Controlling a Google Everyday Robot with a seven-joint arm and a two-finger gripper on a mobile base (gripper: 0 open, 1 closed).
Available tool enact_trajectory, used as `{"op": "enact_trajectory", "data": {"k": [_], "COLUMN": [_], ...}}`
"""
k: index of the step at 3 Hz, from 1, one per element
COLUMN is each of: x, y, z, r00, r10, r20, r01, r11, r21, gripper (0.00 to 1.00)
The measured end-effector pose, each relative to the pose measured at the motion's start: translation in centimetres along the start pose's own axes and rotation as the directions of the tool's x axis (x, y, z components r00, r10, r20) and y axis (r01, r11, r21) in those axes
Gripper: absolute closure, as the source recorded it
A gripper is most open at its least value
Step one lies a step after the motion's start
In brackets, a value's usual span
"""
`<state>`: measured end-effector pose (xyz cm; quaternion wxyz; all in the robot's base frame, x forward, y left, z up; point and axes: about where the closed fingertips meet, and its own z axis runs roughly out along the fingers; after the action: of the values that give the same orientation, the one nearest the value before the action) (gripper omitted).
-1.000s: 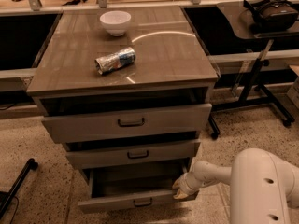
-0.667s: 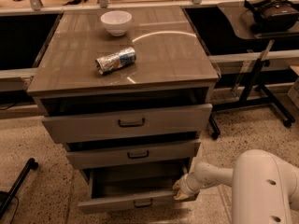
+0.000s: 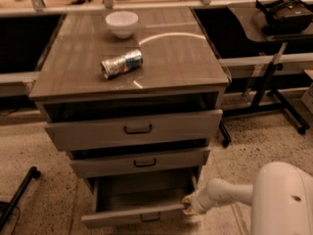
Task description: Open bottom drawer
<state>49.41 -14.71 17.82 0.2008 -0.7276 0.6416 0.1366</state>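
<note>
The bottom drawer (image 3: 132,214) is the lowest of three grey-brown drawer fronts, with a small dark bar handle (image 3: 150,218). It stands pulled well out, and its bare inside (image 3: 144,190) shows. My gripper (image 3: 188,206) comes in from the lower right on a white arm (image 3: 230,192) and sits at the right end of this drawer's front panel, touching its top edge. The middle drawer (image 3: 142,161) and the top drawer (image 3: 134,129) stand slightly out.
On the cabinet top (image 3: 171,62) lie a crushed silver can (image 3: 121,63) and a white bowl (image 3: 122,23). A side table (image 3: 274,21) with a dark headset stands at right on a wheeled leg (image 3: 293,119). A black stand leg (image 3: 19,195) lies at lower left.
The drawer and my gripper have moved a little further out.
</note>
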Motion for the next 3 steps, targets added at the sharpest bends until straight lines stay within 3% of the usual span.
{"op": "enact_trajectory", "data": {"k": [1,3], "x": [0.05,0.05], "y": [-0.05,-0.04], "z": [-0.03,-0.02], "r00": [1.000,1.000], "r10": [0.000,0.000], "r20": [0.000,0.000], "r01": [0.000,0.000], "r11": [1.0000,1.0000], "r21": [0.000,0.000], "gripper": [0.85,0.37]}}
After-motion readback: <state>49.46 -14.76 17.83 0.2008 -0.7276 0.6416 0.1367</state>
